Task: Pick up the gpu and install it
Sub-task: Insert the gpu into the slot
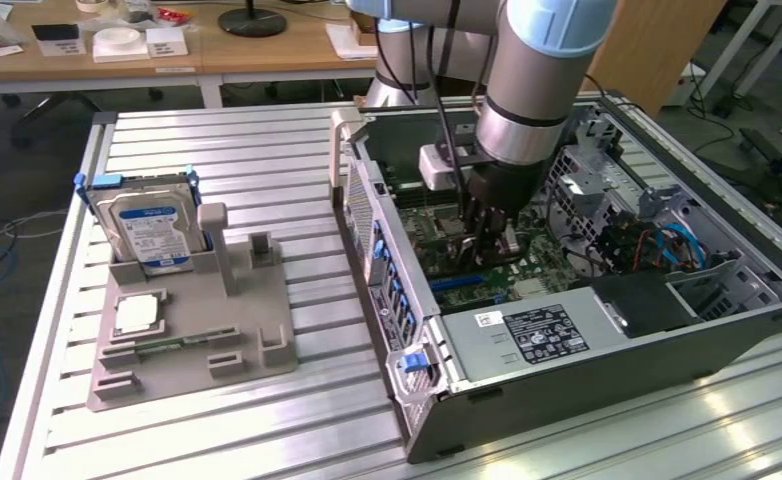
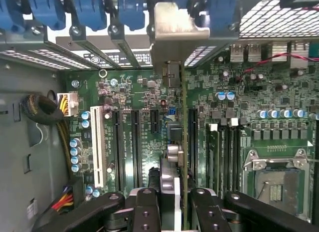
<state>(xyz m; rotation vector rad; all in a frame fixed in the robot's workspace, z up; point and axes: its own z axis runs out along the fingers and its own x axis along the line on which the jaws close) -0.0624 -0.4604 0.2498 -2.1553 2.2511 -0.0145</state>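
gpu (image 2: 184,157) was already off the tabletop and inside the open computer case (image 1: 605,350), held edge-on between the fingers of the pincer (image 2: 175,204), so we took the pick-up as done and the fitting as the step in hand. the pincer was clenched on the card, its two dark fingers (image 2: 145,212) pressing from either side near one end. in the exterior view the pincer (image 1: 487,240) hung low over the green motherboard (image 1: 525,275), deep within the case.

from the wrist view the card read as a thin strip running lengthwise down the board, its long axis parallel to the black expansion slots (image 2: 135,142). its far end carried the metal bracket (image 2: 172,35), which pointed toward the rear wall of the case, among the blue slot latches (image 2: 130,10). the card stood upright on its edge, not lying flat.

we judged that seating it called for the lower edge to stay in line with one slot and the bracket to meet its opening in the rear wall, with a straight press down. whether the edge was already touching a slot we could not tell.

on the tabletop (image 1: 231,150) a hard drive (image 1: 151,225) stood in a grey holder (image 1: 191,340), well apart from the case.
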